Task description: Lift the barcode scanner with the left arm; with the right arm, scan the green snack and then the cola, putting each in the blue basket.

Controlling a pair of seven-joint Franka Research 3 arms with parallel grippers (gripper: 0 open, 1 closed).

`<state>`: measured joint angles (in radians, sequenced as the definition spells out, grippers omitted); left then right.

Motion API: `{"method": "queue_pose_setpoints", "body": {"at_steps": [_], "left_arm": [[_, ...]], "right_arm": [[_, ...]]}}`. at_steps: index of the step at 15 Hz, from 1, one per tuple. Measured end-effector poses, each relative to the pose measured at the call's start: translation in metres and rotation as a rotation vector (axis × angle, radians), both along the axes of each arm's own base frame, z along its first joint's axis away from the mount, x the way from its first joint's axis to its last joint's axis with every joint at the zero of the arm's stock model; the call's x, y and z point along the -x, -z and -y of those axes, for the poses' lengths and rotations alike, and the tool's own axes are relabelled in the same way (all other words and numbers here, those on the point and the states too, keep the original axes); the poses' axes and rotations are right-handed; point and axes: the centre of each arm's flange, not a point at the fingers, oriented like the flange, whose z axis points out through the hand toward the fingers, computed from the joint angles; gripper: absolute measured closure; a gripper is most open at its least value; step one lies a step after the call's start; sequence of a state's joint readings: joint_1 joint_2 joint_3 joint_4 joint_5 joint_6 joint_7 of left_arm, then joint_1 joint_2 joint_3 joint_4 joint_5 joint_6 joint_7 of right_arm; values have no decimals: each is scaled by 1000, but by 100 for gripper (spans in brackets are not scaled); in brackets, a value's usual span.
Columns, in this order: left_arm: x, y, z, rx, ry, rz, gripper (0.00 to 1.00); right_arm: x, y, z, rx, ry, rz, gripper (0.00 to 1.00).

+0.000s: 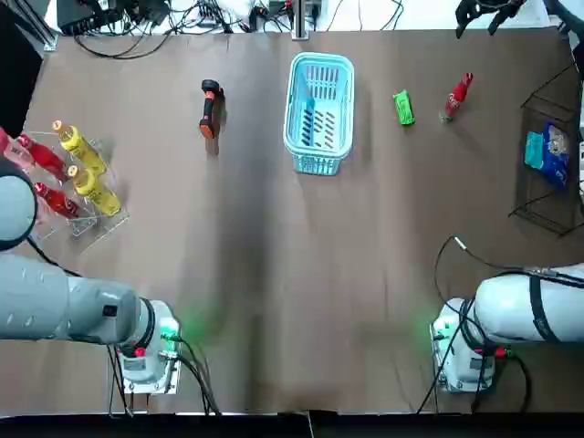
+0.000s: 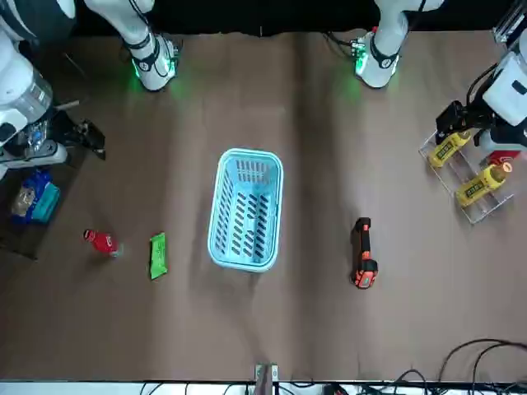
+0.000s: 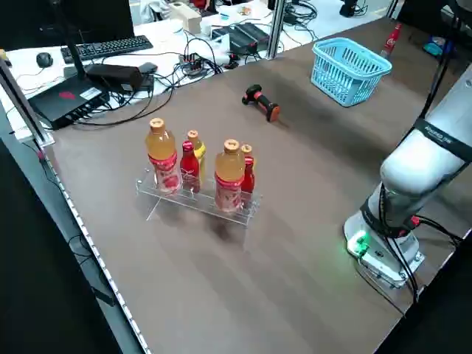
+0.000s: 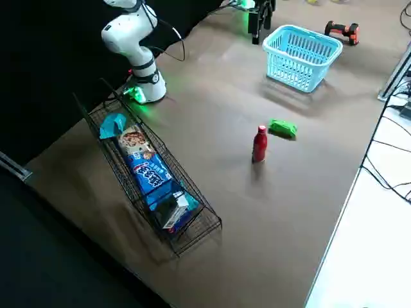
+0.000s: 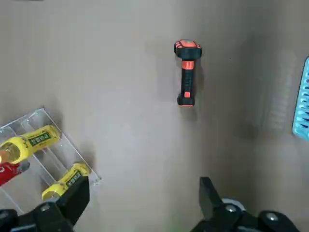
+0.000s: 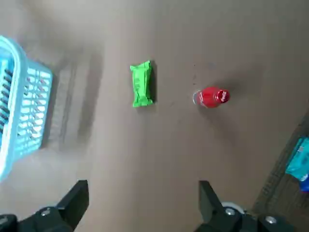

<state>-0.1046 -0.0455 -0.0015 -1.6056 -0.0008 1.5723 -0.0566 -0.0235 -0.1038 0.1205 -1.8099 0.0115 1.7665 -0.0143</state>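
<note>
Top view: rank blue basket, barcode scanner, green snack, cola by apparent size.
1. blue basket, clearly largest
2. barcode scanner and cola, too close to split
3. green snack, smallest

Brown table (image 3: 310, 192) adjoins a desk (image 3: 21, 72) bearing keyboard (image 3: 107, 48), cables (image 3: 158, 92), perhaps a router (image 3: 70, 99).

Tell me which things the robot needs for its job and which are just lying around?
Needed: barcode scanner, green snack, cola, blue basket, plus the open left gripper and open right gripper, both well away from them.

Just lying around: drink bottles in a clear rack, wire rack of snack packets, cables.
</note>
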Motion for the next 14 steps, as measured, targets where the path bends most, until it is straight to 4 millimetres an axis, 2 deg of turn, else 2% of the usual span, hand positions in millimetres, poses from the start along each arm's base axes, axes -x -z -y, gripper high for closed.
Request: {"method": "queue_pose_setpoints", "body": {"at_steps": [3, 7, 9, 11, 12, 14], "left_arm": [[0, 0, 0, 0, 0, -1, 0], [-1, 3, 0, -1, 1, -6, 0], [-1, 17, 1, -4, 3, -35, 0], [-5, 58, 5, -9, 13, -81, 0], [-14, 118, 13, -11, 26, -99, 0], [-22, 179, 23, -12, 32, -105, 0]], "right_arm": [[7, -3, 7, 38, -85, -31, 0], [12, 0, 9, 59, -111, -69, 0], [7, 8, 9, 58, -112, -72, 0], [-12, 39, 9, 36, -111, -73, 0], [-39, 92, 7, -12, -102, -105, 1], [-65, 149, 5, -54, -91, -111, 5]]}}
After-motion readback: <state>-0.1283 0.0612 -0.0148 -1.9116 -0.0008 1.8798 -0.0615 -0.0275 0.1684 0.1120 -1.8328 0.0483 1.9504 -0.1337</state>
